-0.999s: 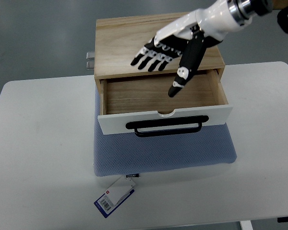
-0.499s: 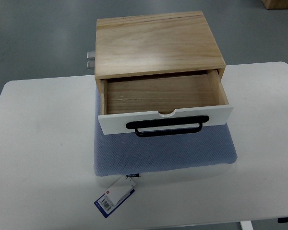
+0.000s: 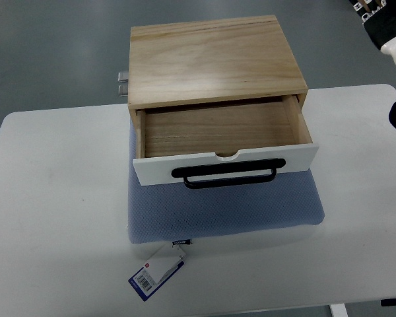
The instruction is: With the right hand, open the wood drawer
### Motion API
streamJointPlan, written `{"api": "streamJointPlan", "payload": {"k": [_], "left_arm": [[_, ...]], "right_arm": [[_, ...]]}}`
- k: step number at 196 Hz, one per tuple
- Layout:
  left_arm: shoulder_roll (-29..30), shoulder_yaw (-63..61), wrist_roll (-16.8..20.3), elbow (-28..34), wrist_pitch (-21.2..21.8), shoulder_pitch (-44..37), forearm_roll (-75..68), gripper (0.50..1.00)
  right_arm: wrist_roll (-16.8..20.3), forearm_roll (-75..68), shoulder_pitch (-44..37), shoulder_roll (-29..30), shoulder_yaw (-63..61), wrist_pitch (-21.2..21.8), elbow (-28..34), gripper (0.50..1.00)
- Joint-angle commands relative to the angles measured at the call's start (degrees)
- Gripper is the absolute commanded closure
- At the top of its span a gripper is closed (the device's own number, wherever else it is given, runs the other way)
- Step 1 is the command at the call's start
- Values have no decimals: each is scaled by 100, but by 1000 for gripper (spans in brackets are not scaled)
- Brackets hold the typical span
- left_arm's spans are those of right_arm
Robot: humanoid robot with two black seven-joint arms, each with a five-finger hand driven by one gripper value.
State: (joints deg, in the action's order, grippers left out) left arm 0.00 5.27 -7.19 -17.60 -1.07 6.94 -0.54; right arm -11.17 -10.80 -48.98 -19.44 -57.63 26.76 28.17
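With the light wooden box's drawer (image 3: 221, 129) already pulled well out over the blue mesh mat (image 3: 228, 208) on the white counter (image 3: 53, 198), the job looks essentially done. Right arm (image 3: 391, 36) shows only at the top-right corner (fingers out of frame, can't tell their state). If more travel is needed: hook the black bar handle (image 3: 226, 175) centrally, pull straight, keep box from sliding.

Light-grained pale wooden box (image 3: 214, 59), streaked lengthwise. Its open wooden drawer (image 3: 218, 129) has a plain white front panel (image 3: 224, 168) and a black bar handle (image 3: 224, 175). Blue-grey dotted mesh fabric pad (image 3: 224, 211) beneath. Plain white table (image 3: 53, 211). Blue-and-white tag (image 3: 155, 274) with red mark.
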Motion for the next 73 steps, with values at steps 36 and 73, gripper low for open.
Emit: {"api": "streamJointPlan", "payload": {"k": [36,73], "left_arm": [[0,-9,-2,-16,20,1,1,500],[0,-9,-2,2,20,1,1,500]], "right_arm": [[0,-80,363,459,-486,4,-233,556],[-8,-80,424,485,-486,13,-233,556]]}}
